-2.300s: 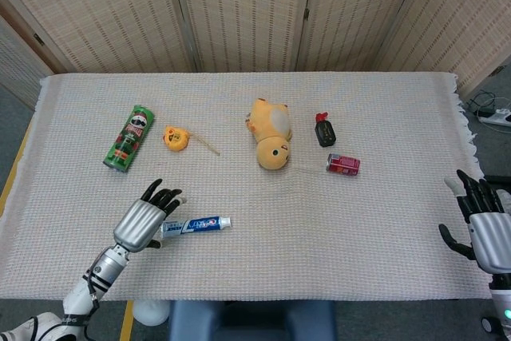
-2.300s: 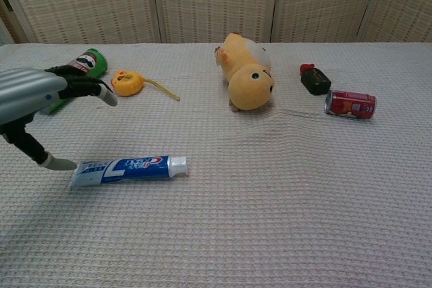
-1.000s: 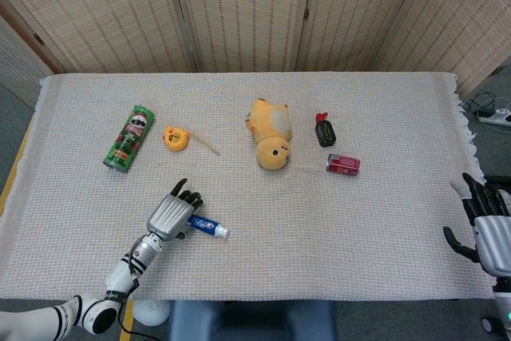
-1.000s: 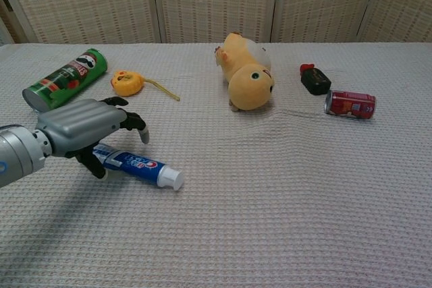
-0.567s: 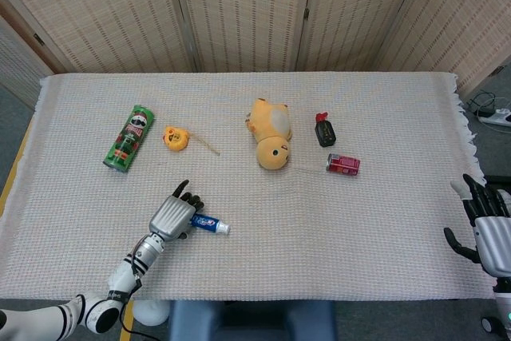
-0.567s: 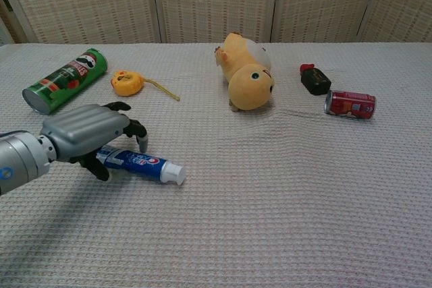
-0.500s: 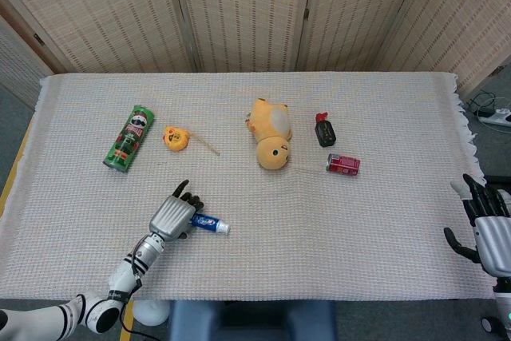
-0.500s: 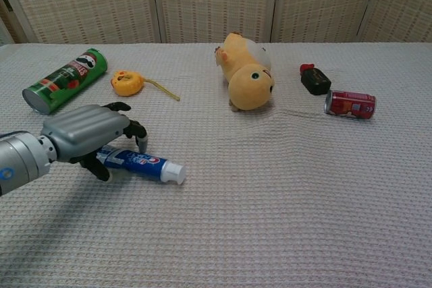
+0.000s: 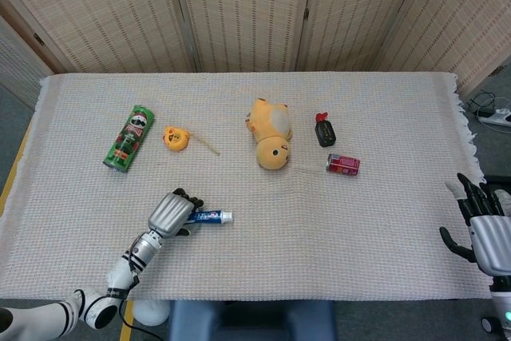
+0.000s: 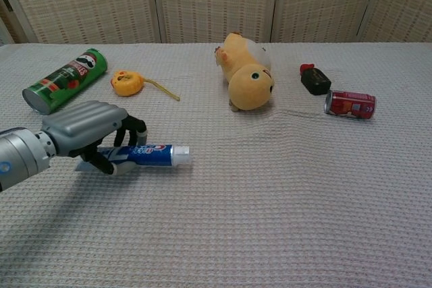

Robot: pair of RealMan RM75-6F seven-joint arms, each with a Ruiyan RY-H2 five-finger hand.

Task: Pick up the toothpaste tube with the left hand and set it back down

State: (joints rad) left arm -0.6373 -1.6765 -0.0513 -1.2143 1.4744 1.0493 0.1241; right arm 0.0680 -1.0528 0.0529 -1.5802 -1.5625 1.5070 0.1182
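Observation:
The blue and white toothpaste tube [image 10: 154, 154] [image 9: 209, 216] is gripped by my left hand [image 10: 84, 131] [image 9: 172, 212], whose fingers curl round its flat end. The white cap end sticks out to the right. In the chest view the tube appears slightly lifted off the cloth, roughly level. My right hand [image 9: 485, 231] hangs at the table's right edge with its fingers spread and nothing in it; the chest view does not show it.
On the cloth-covered table [image 9: 383, 117] lie a green Pringles can [image 9: 128, 138] [image 10: 65, 79], an orange tape measure [image 9: 175, 137] [image 10: 127, 83], a yellow plush toy [image 9: 271, 133] [image 10: 246, 73], a black bottle [image 9: 324, 130] [image 10: 314, 79] and a red can [image 9: 342, 164] [image 10: 349, 104].
My left hand's fingers closed round the tube. The tube swung from slanting down-right to nearly level and rose a little off the cloth. The right hand stayed put.

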